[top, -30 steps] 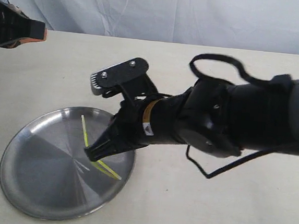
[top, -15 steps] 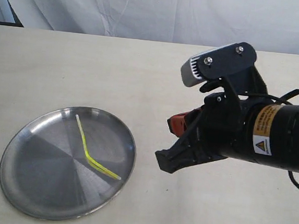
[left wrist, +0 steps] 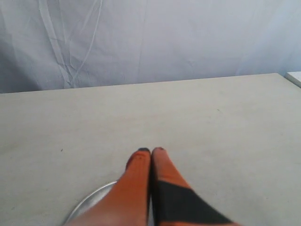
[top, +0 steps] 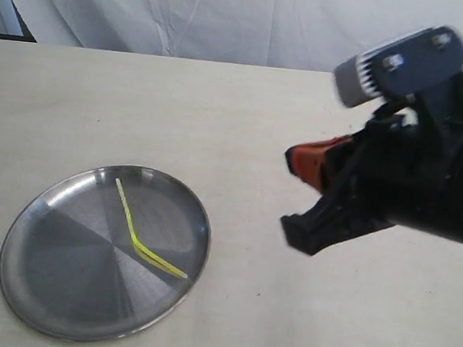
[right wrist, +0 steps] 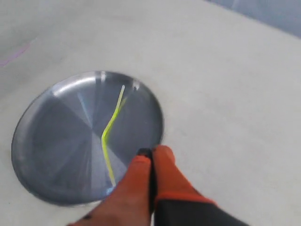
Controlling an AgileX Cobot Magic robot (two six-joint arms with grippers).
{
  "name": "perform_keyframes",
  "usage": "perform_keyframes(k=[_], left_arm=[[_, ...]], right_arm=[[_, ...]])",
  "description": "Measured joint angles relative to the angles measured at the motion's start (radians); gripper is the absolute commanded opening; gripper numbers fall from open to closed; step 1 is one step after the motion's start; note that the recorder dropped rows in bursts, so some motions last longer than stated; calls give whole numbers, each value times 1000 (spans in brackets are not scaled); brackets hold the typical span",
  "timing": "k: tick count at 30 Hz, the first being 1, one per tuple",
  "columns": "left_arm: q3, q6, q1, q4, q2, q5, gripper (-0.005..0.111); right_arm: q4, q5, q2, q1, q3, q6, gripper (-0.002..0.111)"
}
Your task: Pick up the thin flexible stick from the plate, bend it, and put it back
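Thin yellow flexible stick [top: 133, 240]: lies inside the plate, kinked near its middle into a shallow angle. One leg points toward the far rim and the other toward the rim nearest the right arm. Nothing holds it. Its pale tips are hard to make out.
Round brushed-steel plate [top: 49, 267]: rests flat on the table, on the left of the exterior view. The right wrist view shows it almost whole, with only its near edge behind the fingers. The left wrist view shows just a sliver of rim [left wrist: 88, 203], cut off at the frame edge.
Right gripper [right wrist: 152, 152]: orange fingers pressed together and empty. It hangs above the table just beside the plate, well clear of the stick. In the exterior view it is blurred and its tips are hard to separate.
Left gripper [left wrist: 151, 150]: orange fingers with dark tips, closed against each other, nothing between them. It is outside the exterior view, so its place over the table is uncertain.
Right arm's grey and black camera bracket [top: 399, 65]: motion-smeared, and the arm behind it runs off the right edge.
Beige table [top: 220, 116]: matte.
White cloth backdrop [top: 229, 19]: creased, hanging behind the far table edge.
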Motion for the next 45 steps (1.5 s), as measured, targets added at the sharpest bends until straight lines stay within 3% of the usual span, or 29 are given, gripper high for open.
perform_keyframes(k=[3, 9, 12, 16, 23, 28, 36, 45], left_arm=[[0, 0, 0, 2, 0, 0, 0], [0, 0, 0, 4, 0, 0, 0], [0, 0, 0, 4, 0, 0, 0], [0, 0, 0, 4, 0, 0, 0], [0, 0, 0, 4, 0, 0, 0], [0, 0, 0, 4, 0, 0, 0], [0, 0, 0, 4, 0, 0, 0], [0, 0, 0, 4, 0, 0, 0]], right_arm=[[-18, 27, -144, -94, 0, 44, -1], [-20, 80, -437, -395, 61, 69, -1], [-13, 149, -564, -478, 110, 71, -1], [-4, 218, -642, -502, 187, 73, -1], [45, 49, -713, -515, 398, 73, -1], [173, 16, -813, -595, 517, -2, -1], [289, 61, -932, -718, 579, -219, -1], [313, 79, -976, -732, 660, -280, -1]])
